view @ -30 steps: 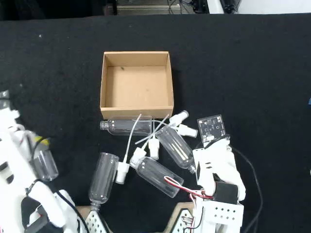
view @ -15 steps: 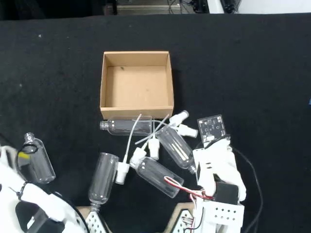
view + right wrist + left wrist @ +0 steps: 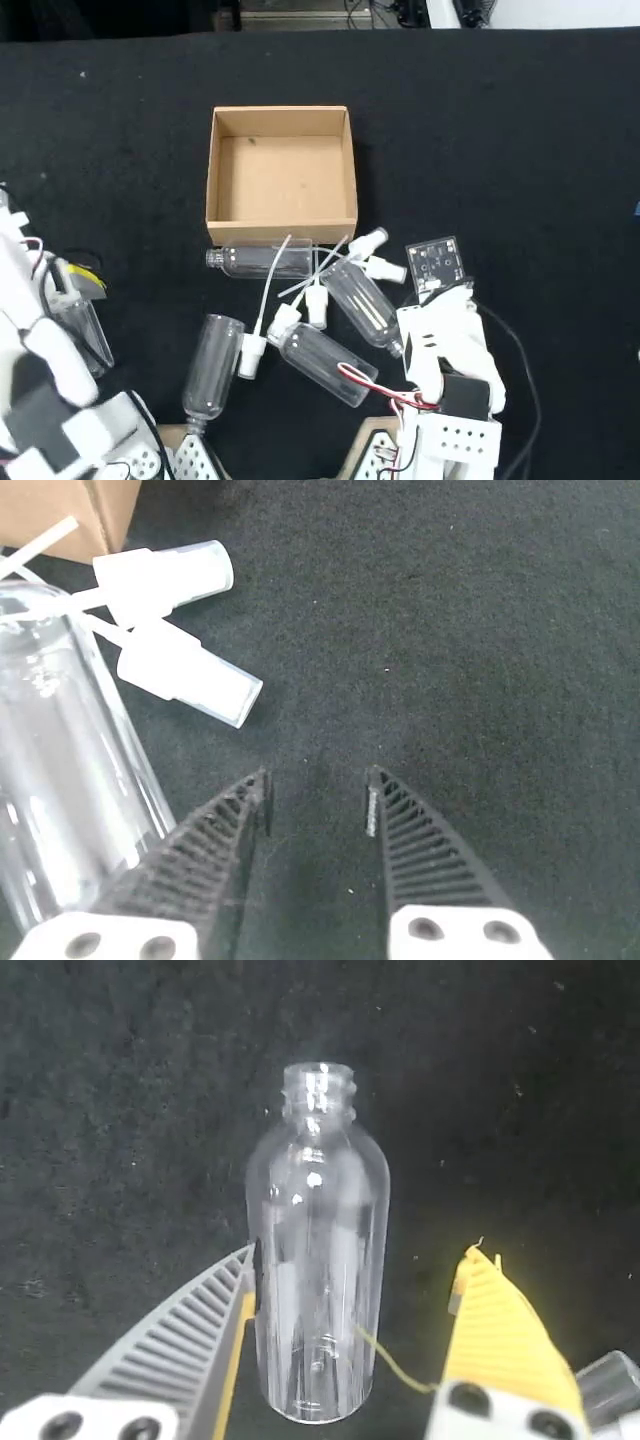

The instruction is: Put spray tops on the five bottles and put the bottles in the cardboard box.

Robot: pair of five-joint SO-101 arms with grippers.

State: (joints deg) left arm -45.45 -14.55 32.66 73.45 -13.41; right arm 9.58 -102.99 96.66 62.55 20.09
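Off the cardboard box's near-left corner, your left fingers straddle an uncapped bottle, spread, one touching it. Your right fingers sit parted, gripping nothing, beside loose spray tops near the box's front wall.

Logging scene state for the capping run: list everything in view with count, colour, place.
cardboard box: 1, brown, open top, mid-table.
piled bottles: 4, clear, no tops on, lying in a loose heap just in front of the box.
lone bottle: 1, clear, no top on, near the table's left edge, apart from the heap.
spray tops: 5, white with thin dip tubes, loose among the piled bottles.
table: 1, black cover, under everything.
left gripper: 1, grey and yellow fingers, open, one finger on each side of the lone bottle.
right gripper: 1, dark fingers, open, low over the table beside the heap, close to two spray tops.
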